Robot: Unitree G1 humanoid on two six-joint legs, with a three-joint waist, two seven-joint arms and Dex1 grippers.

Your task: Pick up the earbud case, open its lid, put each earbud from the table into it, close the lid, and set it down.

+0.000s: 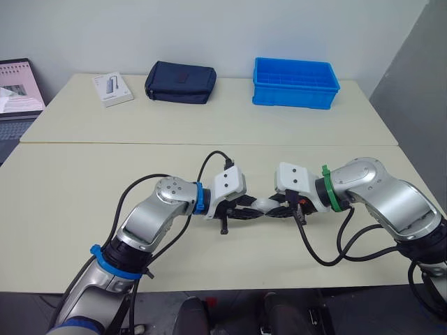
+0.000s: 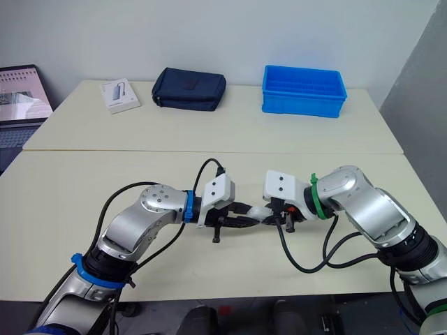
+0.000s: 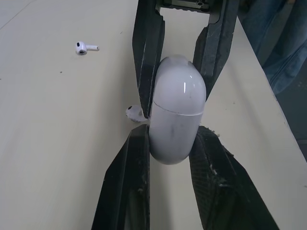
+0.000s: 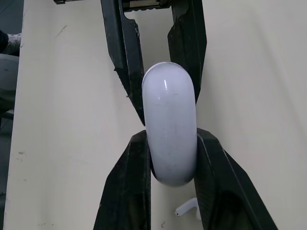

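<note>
Holds the case lifted, lid not yet open.
Clamps it end to end between left gripper and right gripper, each pair of fingers closed on the case, just above the near table. Shows an unbroken lid seam, so counts only the pick-up as done, with opening, loading, closing and setting down to come. Finds two earbuds lying on the cream top: near earbud under the case, far earbud well apart. Has behind, on a second table, a blue bin, dark pouch and white box, a laptop at far left, a pale wall beyond.
</note>
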